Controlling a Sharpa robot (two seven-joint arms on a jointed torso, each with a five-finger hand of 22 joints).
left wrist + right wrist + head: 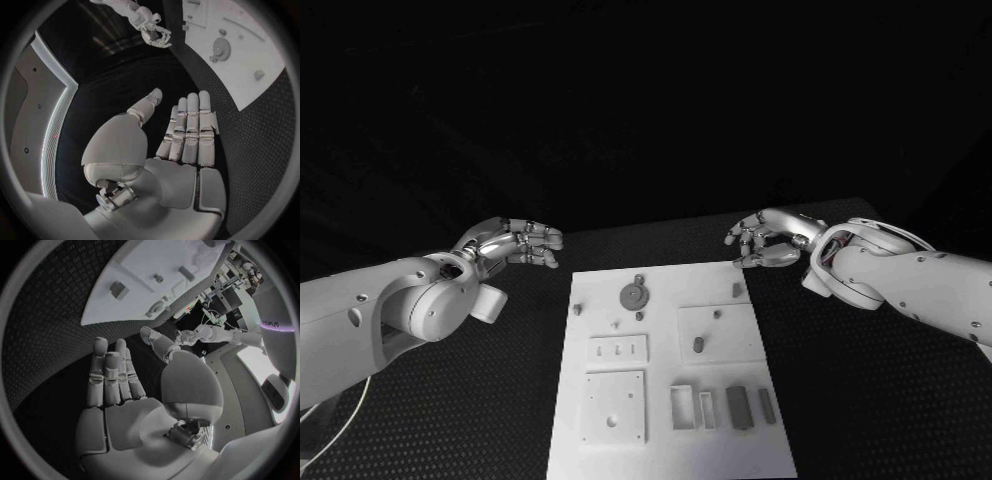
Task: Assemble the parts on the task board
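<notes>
Beside the task board (668,300), both the left hand (516,243) and the right hand (769,238) hovered released, grasping nothing; assembly looked barely begun.

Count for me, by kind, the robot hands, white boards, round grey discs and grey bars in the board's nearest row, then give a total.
Robot hands: 2, the left robot hand and the right robot hand
White board: 1
Round grey disc: 1
Grey bars in the nearest row: 2
Total: 6
</notes>
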